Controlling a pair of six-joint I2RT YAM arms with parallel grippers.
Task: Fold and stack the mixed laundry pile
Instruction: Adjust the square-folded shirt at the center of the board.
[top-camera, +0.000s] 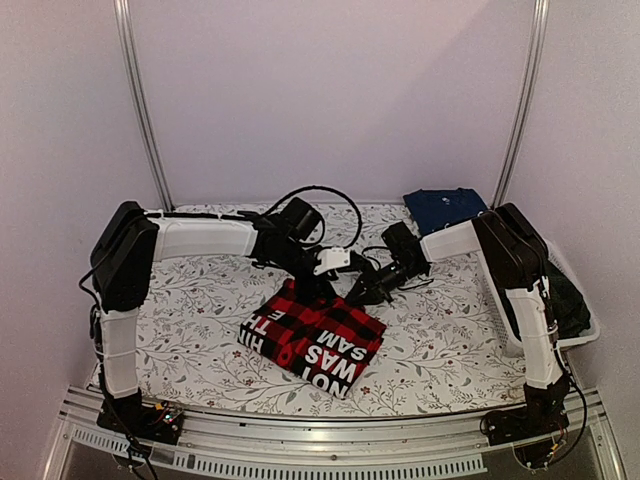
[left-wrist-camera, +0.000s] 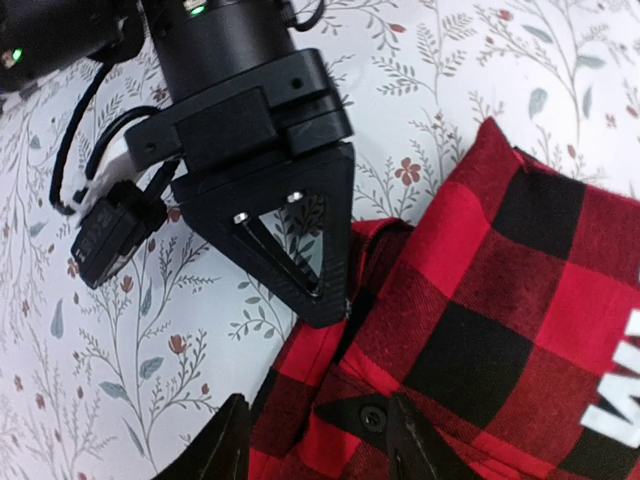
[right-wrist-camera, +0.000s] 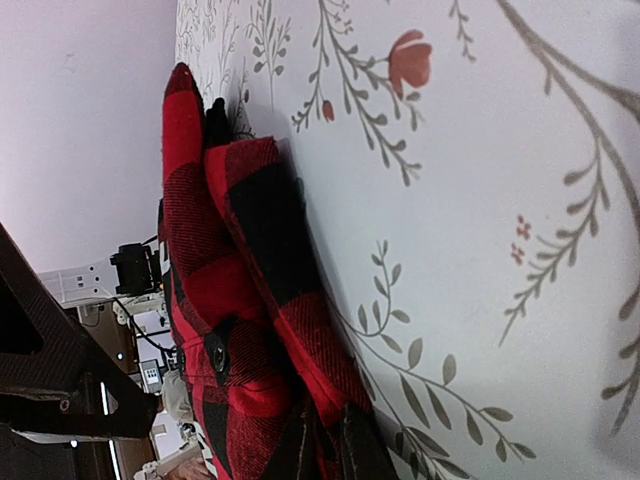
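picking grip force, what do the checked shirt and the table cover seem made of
Red-and-black checked shirt: soft woven flannel, likely cotton, matte and slightly fuzzy, bunching in thick folds. Floral table cloth: smooth, flat, printed; possibly coated fabric or vinyl.

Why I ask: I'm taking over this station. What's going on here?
The robot is working on the red-and-black checked shirt, folded on the floral table cloth. The right end effector looks pinched on its far edge; the left end effector is open over that edge beside it. A navy folded garment sits at the back right, and dark clothes lie in the white basket.
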